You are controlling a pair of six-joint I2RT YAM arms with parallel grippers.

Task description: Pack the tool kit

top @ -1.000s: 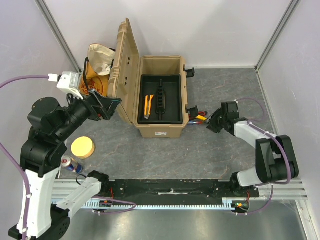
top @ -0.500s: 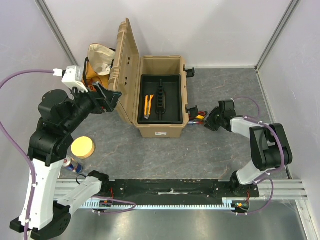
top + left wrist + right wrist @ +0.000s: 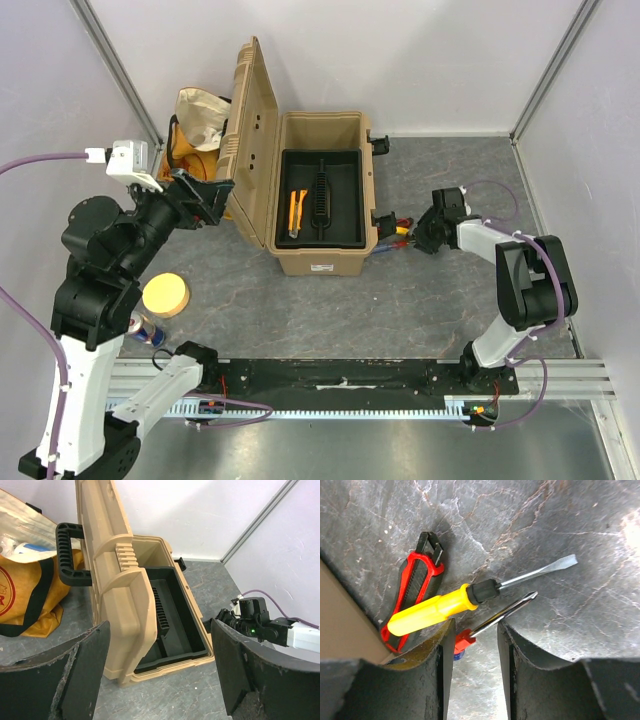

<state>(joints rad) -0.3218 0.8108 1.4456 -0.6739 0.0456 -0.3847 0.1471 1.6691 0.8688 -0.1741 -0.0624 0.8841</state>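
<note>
Left hand [image 3: 157,675] wide, hovering off toolbox [image 3: 125,595] lid edge. Right hand [image 3: 475,645] narrow, low over tabletop [image 3: 570,530], straddling red screwdriver [image 3: 505,611] ungripped; yellow screwdriver [image 3: 435,607], cutter [image 3: 415,580] crowd toolbox wall.

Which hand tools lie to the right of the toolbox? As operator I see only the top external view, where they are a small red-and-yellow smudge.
Observer: A yellow-handled flat screwdriver, a red-and-black utility knife and a red-handled screwdriver.
Operator: Where is the right tool?
Observer: The right tool straddles the red-handled screwdriver, with its jaws apart.
Operator: What is on the lid's outer face?
Observer: The lid carries a black carry handle there.
</note>
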